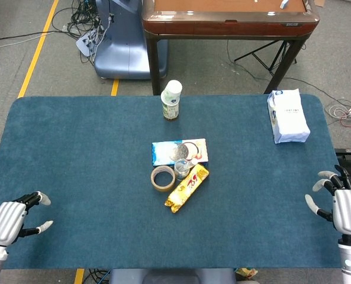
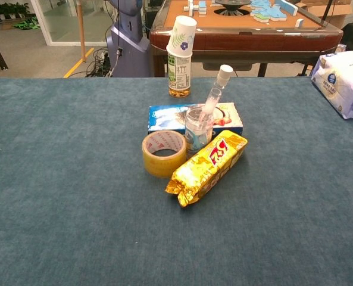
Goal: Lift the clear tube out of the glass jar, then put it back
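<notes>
The jar stands mid-bench with the tube leaning in it, white cap tipped up and to the right. It is hemmed in: the tape roll just to its left, the gold snack pack against its near-right side, and the flat blue packet behind it. A bottle with a paper cup over its top stands farther back, and a white bag lies at the far right.

Both hands sit at the near corners, well apart from the jar. The left hand and right hand hold nothing, fingers spread.

Risks, as I judge them: a hand has a long reach over the clutter, and broad fingers coming down could nudge the snack pack or tape roll into the jar and tip it. The tube leans, so pulling straight up may drag it against the rim and lift or topple the jar. A smooth clear tube may slip from a loose pinch. On return, missing the narrow mouth could knock the jar over.
</notes>
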Available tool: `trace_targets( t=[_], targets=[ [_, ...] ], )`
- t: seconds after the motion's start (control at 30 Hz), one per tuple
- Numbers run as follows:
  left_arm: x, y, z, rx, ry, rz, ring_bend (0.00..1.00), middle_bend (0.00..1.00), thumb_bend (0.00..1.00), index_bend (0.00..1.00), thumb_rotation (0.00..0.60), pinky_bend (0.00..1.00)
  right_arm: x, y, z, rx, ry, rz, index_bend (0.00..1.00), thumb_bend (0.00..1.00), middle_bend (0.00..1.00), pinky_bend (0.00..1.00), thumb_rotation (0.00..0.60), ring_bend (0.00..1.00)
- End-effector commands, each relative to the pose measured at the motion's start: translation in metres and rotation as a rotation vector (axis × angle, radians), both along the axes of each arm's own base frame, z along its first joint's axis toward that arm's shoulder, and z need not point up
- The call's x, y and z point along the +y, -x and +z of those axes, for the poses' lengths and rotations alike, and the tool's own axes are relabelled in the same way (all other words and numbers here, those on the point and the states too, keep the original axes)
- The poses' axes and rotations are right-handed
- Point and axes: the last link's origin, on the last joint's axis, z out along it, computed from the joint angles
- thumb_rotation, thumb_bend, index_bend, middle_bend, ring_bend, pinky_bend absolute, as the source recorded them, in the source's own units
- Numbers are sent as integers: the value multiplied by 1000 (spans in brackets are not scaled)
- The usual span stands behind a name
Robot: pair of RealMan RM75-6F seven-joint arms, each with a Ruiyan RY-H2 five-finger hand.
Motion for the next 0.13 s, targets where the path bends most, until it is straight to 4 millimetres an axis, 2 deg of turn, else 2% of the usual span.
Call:
trace_targets(
  t=[0.03,0.13],
  targets=[
    [0,0,-2,2,12,1,419,391,143,435,600,563,0,2,6,-13,22,-4,557,317,344,267,600,137],
    [1,-1,-5,1,21,-2,419,391,143,435,600,563,1,4,9,-21,34,-7,557,317,344,267,600,137]
  ],
)
